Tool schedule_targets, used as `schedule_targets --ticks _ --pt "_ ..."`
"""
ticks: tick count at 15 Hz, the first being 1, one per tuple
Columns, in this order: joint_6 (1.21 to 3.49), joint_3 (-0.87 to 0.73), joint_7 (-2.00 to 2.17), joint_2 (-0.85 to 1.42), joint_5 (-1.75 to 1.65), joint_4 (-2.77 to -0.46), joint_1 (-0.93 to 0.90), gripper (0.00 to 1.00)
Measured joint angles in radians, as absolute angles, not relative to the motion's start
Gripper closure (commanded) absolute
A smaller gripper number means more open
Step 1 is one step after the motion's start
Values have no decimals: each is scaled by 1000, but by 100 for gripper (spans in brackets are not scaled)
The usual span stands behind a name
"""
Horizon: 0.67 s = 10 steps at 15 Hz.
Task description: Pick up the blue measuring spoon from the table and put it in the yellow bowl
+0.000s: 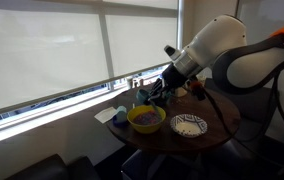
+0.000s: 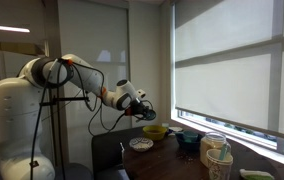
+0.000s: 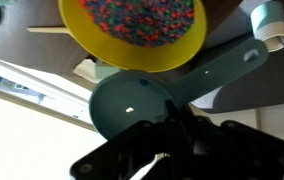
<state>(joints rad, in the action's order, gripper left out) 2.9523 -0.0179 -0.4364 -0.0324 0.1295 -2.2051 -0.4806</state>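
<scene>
Room: big window with pale shades (image 1: 42, 50) pulled down. The sill (image 1: 42, 105) runs along the left in an exterior view. The round dark table (image 1: 220, 122) stands against that window.

On the table, left to right in that view:
- white paper (image 1: 107, 115) at the window-side edge
- yellow bowl (image 1: 145, 119) with colourful bits inside, close to the same edge
- patterned dish (image 1: 189, 125) just beside the bowl, nearer the table's middle

The white arm (image 1: 232, 50) reaches in from the right, above the table. In an exterior view a teal cup (image 2: 189, 139) and jars (image 2: 215, 150) sit further right along the table, well apart from the dish.

Edges and room: the bowl is near the table rim, with the sill just past it. The air over the bowl is open. The arm ends above the bowl's window side.

The claw (image 1: 158, 95) hangs just above and behind the bowl, not touching it. In the wrist view the claw (image 3: 172, 128) is clamped on the blue measuring spoon (image 3: 130, 105) at the rim of its round cup, and the spoon is up off the table. There the spoon's cup sits just outside the bowl's yellow rim, over the table edge. Its handle runs up to the right, past the bowl. The spoon is visible at the claw in both exterior views.
</scene>
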Motion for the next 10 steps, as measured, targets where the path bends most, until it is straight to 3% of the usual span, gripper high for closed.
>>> schedule_targets --ticks 1,2,10 --pt "2948 -21 -512 -7 208 -2181 -517 68" --pt "2935 -16 -586 12 288 -2154 -538 97" --pt "2774 -70 -1017 40 780 -2024 -424 98"
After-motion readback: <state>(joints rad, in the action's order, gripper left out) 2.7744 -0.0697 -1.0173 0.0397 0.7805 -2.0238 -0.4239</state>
